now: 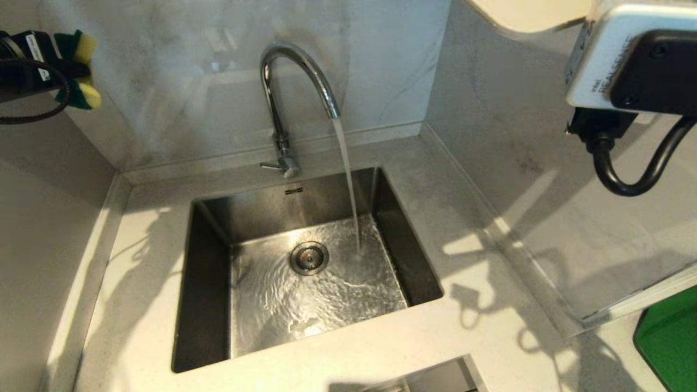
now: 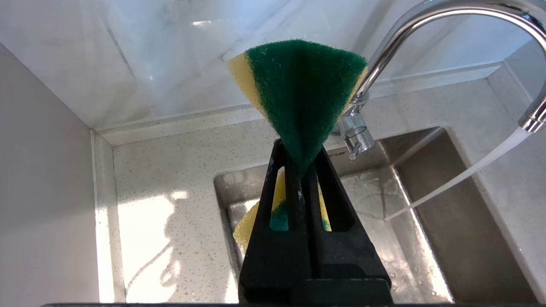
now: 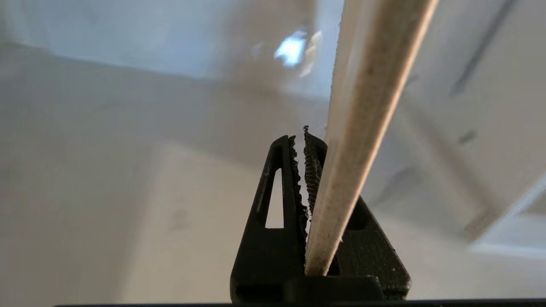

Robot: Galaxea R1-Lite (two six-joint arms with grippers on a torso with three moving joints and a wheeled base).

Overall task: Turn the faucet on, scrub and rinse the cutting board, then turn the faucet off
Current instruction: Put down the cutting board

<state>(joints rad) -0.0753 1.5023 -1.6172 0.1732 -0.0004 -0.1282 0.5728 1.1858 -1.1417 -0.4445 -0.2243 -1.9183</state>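
Observation:
The chrome faucet [image 1: 297, 65] stands behind the sink [image 1: 207, 283] and is running. Its stream [image 1: 348, 179] falls to the right of the drain [image 1: 309, 257], and its thin lever [image 1: 269, 165] points left. At the top left, high above the counter, my left gripper [image 2: 302, 157] is shut on a green and yellow sponge [image 2: 303, 94], also seen in the head view [image 1: 81, 71]. My right gripper [image 3: 303, 138] is shut on the cream-white cutting board [image 3: 362, 128], seen edge-on. One corner of the cutting board [image 1: 528, 13] shows at the top right, well above the counter.
A speckled counter [image 1: 136, 261] surrounds the sink, with marble walls behind and on both sides. My right wrist's camera housing [image 1: 626, 54] and its cable hang at the upper right. A bright green slab [image 1: 670, 343] lies at the bottom right corner.

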